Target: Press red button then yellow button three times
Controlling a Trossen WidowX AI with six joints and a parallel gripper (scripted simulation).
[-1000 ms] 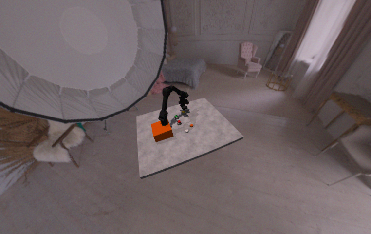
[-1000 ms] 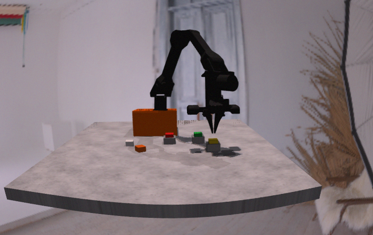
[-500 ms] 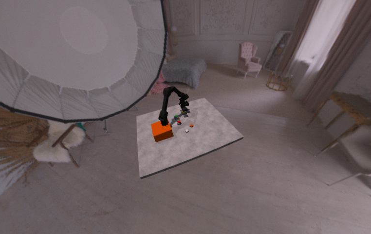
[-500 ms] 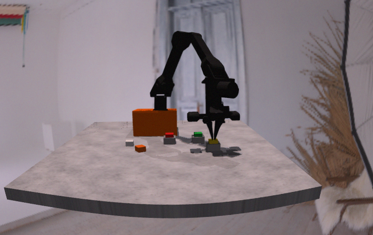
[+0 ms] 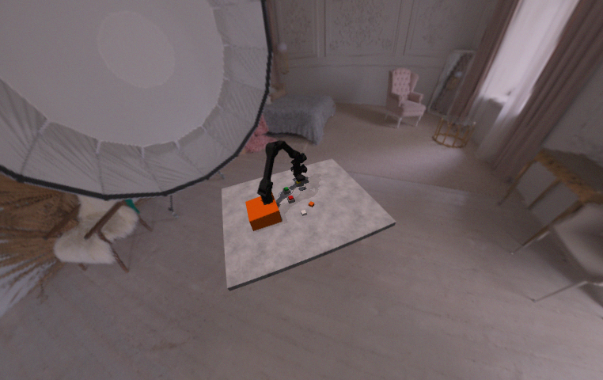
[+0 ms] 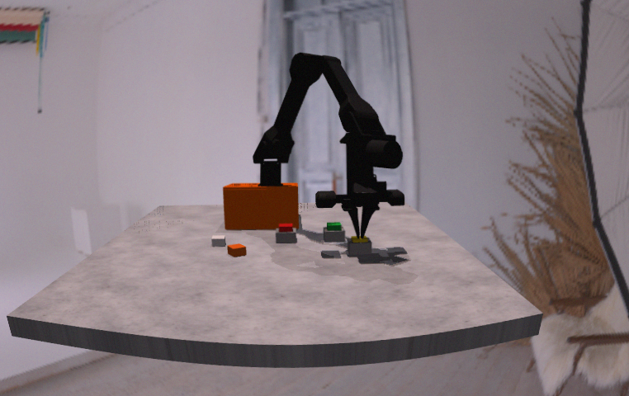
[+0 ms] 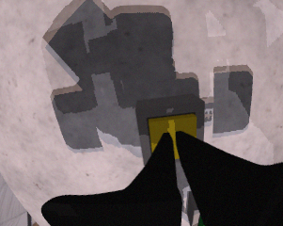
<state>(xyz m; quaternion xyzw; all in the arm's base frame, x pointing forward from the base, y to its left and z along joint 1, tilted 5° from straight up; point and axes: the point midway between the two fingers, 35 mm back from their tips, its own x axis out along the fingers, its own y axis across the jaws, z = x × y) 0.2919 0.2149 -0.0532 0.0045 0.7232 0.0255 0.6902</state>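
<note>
My gripper is shut and empty, pointing straight down with its fingertips on the yellow button. That button's cap sits low in its grey base. The red button and the green button stand on their grey bases to the left, behind the yellow one in the exterior view.
A white block and an orange block lie left of the buttons. The arm's orange base box stands at the back of the grey table.
</note>
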